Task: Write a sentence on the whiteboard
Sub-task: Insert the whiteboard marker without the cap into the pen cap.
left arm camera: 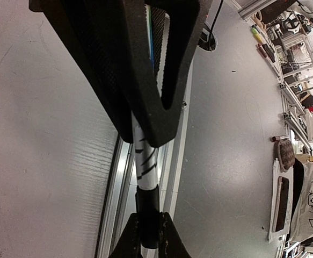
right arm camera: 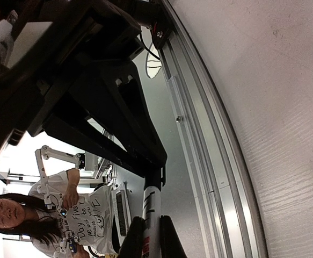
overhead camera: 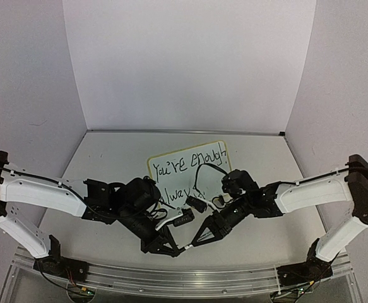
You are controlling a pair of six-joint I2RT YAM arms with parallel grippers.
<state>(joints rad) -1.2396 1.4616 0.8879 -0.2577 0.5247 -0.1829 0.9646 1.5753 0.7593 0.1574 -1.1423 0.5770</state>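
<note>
The whiteboard (overhead camera: 187, 156) lies mid-table, its near edge hidden behind the arms. The sentence (overhead camera: 190, 163) on it reads "You're enough" with "alway" showing below. Near the table's front edge the two grippers meet tip to tip on one marker (overhead camera: 185, 247). My left gripper (overhead camera: 174, 248) is shut on its black cap end (left arm camera: 147, 204). My right gripper (overhead camera: 196, 243) is shut on the white barrel (right arm camera: 152, 207). In the left wrist view my left gripper (left arm camera: 148, 217) pinches the cap, and the right one's fingers (left arm camera: 161, 80) fill the top. The right wrist view shows my right gripper (right arm camera: 152, 223) round the barrel.
An aluminium rail (overhead camera: 184, 278) runs along the table's front edge, just below the grippers. White walls close in the back and both sides. Small black wrist cameras sit on the grippers. A person in a white shirt (right arm camera: 65, 215) is beyond the table.
</note>
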